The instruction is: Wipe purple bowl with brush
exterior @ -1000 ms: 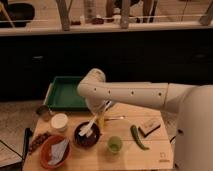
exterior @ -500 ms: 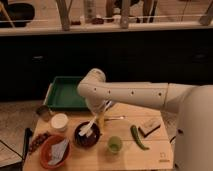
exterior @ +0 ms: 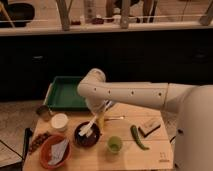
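Observation:
The purple bowl (exterior: 87, 135) sits on the wooden table (exterior: 150, 155), left of centre, between the small white bowl and the green cup (exterior: 114, 144). The white-handled brush (exterior: 88, 128) slants down into the bowl, its lower end inside the bowl. My gripper (exterior: 100, 113) hangs from the white arm just above and right of the bowl, at the brush's upper end, and seems to hold the handle.
An orange-brown bowl (exterior: 54, 151) with a grey cloth is front left. A small white bowl (exterior: 59, 122), a green tray (exterior: 66, 93), a green pepper (exterior: 137, 137), a dark sponge block (exterior: 149, 127) and a black-handled tool (exterior: 26, 141) are around.

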